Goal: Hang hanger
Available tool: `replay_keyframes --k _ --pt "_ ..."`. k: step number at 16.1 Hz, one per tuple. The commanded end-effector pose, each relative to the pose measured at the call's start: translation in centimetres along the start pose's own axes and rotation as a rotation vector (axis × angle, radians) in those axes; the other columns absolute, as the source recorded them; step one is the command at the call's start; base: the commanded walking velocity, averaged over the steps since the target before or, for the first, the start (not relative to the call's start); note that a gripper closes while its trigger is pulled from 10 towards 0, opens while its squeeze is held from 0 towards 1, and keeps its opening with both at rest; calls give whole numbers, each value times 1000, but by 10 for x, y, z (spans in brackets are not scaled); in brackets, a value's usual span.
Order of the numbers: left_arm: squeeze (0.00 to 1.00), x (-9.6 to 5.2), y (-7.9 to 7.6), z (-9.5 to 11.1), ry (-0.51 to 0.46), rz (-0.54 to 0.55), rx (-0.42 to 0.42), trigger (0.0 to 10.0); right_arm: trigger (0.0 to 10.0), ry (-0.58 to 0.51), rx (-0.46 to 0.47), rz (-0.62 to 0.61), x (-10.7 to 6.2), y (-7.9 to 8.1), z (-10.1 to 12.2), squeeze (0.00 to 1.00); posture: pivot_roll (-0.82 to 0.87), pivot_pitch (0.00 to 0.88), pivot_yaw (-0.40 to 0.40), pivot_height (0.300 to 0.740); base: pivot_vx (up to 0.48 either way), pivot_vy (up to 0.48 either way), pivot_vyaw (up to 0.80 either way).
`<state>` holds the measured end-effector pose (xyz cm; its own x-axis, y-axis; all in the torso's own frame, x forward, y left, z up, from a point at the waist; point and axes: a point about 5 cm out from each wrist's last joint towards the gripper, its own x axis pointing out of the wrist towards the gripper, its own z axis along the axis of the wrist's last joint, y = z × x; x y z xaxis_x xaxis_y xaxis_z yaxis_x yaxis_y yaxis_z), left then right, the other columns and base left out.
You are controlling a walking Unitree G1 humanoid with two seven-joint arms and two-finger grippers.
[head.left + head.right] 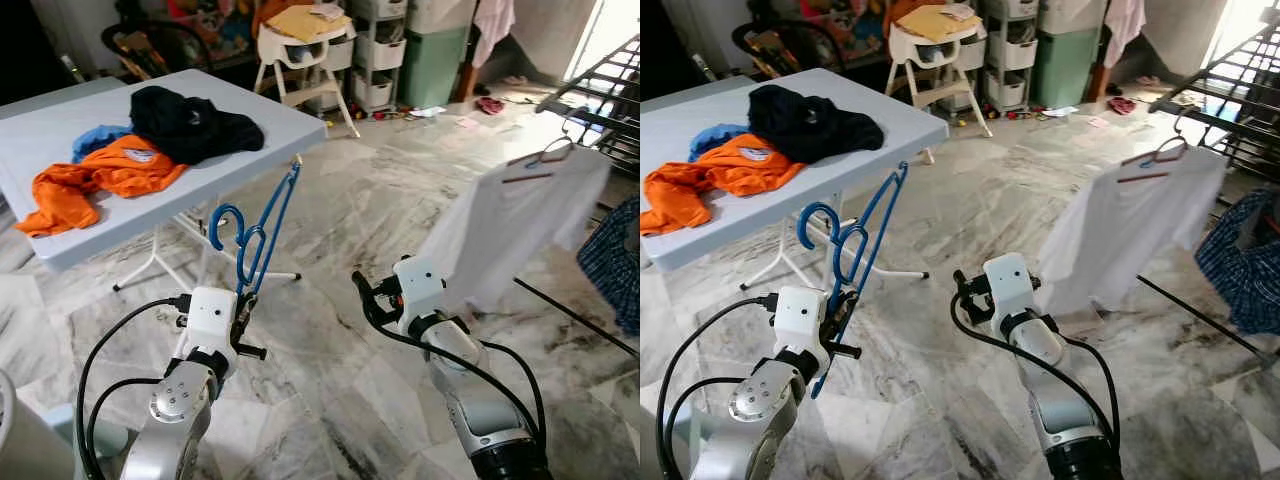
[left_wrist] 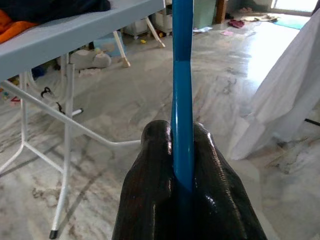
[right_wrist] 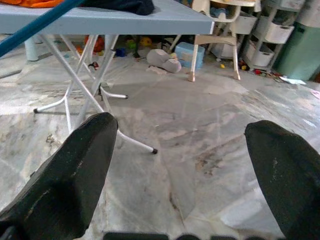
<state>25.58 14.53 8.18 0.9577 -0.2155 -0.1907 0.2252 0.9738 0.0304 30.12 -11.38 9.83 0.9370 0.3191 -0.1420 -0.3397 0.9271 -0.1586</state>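
Two black fingers (image 2: 155, 190) of the left hand (image 2: 182, 170) are pinched on a blue hanger (image 1: 262, 232), raised beside the tabletop (image 1: 270, 125). Wide apart are held the right hand's (image 3: 185, 165) fingers, with nothing gripped, above the marble floor (image 1: 350, 210).

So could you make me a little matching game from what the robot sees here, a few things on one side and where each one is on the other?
Things:
1. blue plastic hanger
2. orange shirt
3. white shirt on a red hanger
4. right gripper

Places or states:
A. lying crumpled on the pale blue folding table
B. open, with nothing between its fingers
C. clamped in the left gripper, hook upward
D. hanging from the drying rack to the robot's right

Pairs: 1-C, 2-A, 3-D, 4-B
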Motion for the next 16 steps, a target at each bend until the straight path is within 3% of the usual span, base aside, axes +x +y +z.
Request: replay_keyframes --k 1,3,4,5,8,9,11,13,16 --pt "0 1 3 -6 50 -15 59 10000 10000 -11 -20 30 -1 3 2 0 -47 0 42 740 0 0 0" --pt "0 2 18 -16 124 -7 120 10000 10000 -12 -74 165 -4 9 2 0 -50 0 42 740 0 0 0" --pt "0 3 31 -19 159 -6 167 10000 10000 -37 -150 294 -9 13 4 0 -53 0 43 740 0 0 0" --pt "0 3 37 -20 173 -6 193 10000 10000 -51 -193 346 -11 13 5 0 -54 0 43 740 0 0 0" --pt "0 0 57 -31 285 -63 297 10000 10000 -47 -283 445 -17 2 6 0 -55 0 44 740 0 0 0" --pt "0 -7 54 -33 313 -249 385 10000 10000 -42 -387 549 -22 -4 6 0 -56 0 45 740 0 0 0" --pt "0 -17 45 -34 326 -449 468 10000 10000 -36 -456 646 -26 -4 5 0 -56 0 46 740 0 0 0" --pt "0 -22 42 -33 327 -548 548 10000 10000 -35 -462 733 -26 -2 10 0 -57 0 50 740 0 0 0" --pt "0 -20 40 -30 294 -602 656 10000 10000 -4 -486 885 -26 3 13 0 -58 0 48 740 0 0 0"
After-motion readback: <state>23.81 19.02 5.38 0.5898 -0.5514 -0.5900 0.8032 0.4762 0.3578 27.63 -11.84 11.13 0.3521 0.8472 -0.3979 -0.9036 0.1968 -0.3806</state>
